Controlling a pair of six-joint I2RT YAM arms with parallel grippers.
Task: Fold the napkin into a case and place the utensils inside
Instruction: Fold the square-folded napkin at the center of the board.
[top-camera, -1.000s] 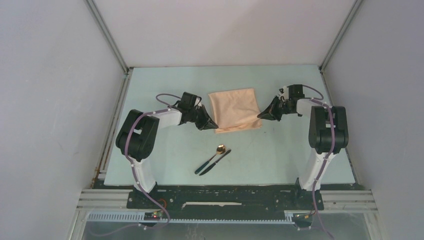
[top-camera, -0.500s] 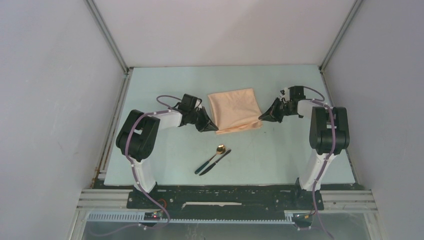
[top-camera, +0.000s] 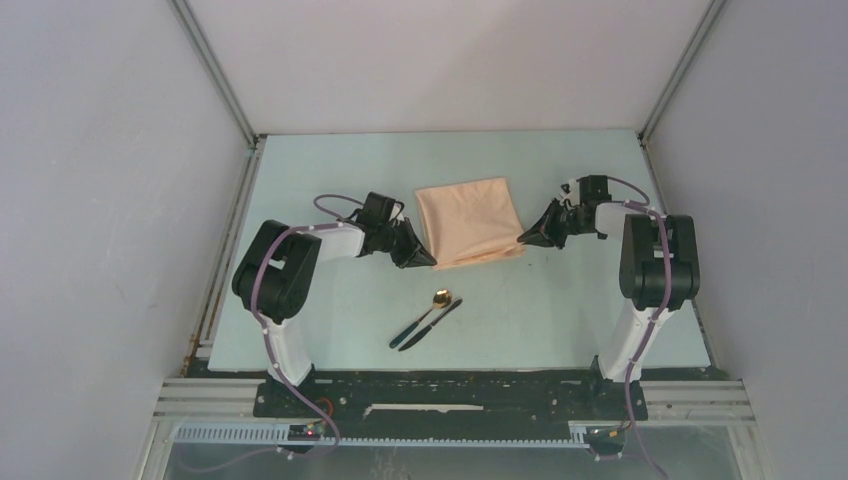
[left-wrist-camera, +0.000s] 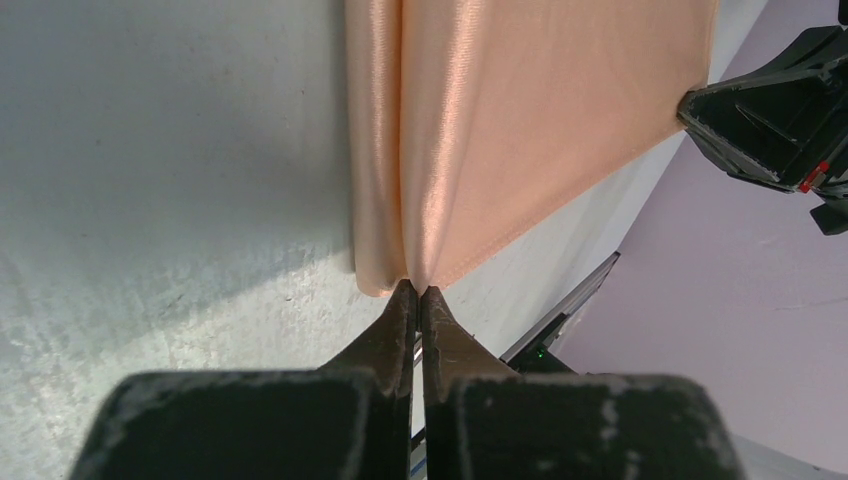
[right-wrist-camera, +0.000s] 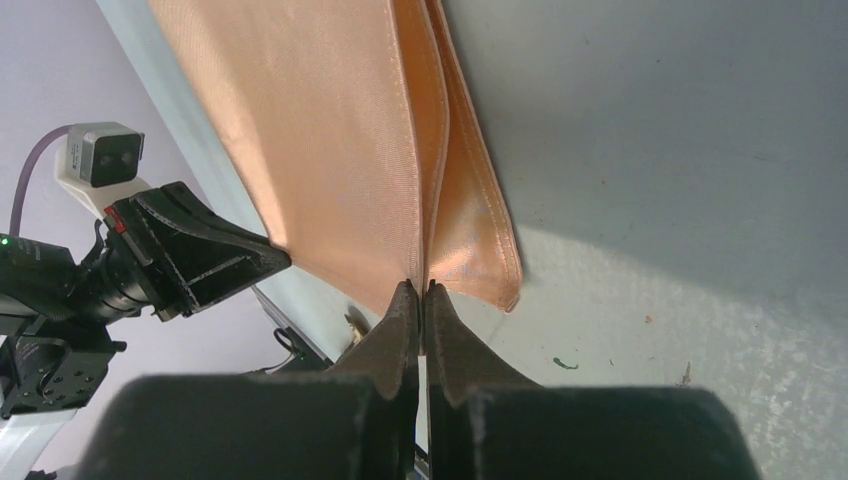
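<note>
The peach-tan napkin (top-camera: 468, 220) lies folded over in the middle of the table, its near edge lifted. My left gripper (top-camera: 430, 260) is shut on the napkin's near left corner (left-wrist-camera: 418, 270), and my right gripper (top-camera: 522, 238) is shut on its near right corner (right-wrist-camera: 425, 270). In each wrist view a second layer of cloth lies under the pinched one. The utensils lie side by side nearer the bases: a spoon (top-camera: 432, 307) with a gold bowl and dark handle, and a slim dark knife (top-camera: 432, 324). No case shows.
Grey walls stand on both sides and a metal frame rail (top-camera: 230, 240) runs along the table's left edge. The black base bar (top-camera: 430, 392) crosses the near edge.
Both grippers have moved slightly nearer with the napkin's near corners, and the near edge has shifted a little. The utensils have not moved.
</note>
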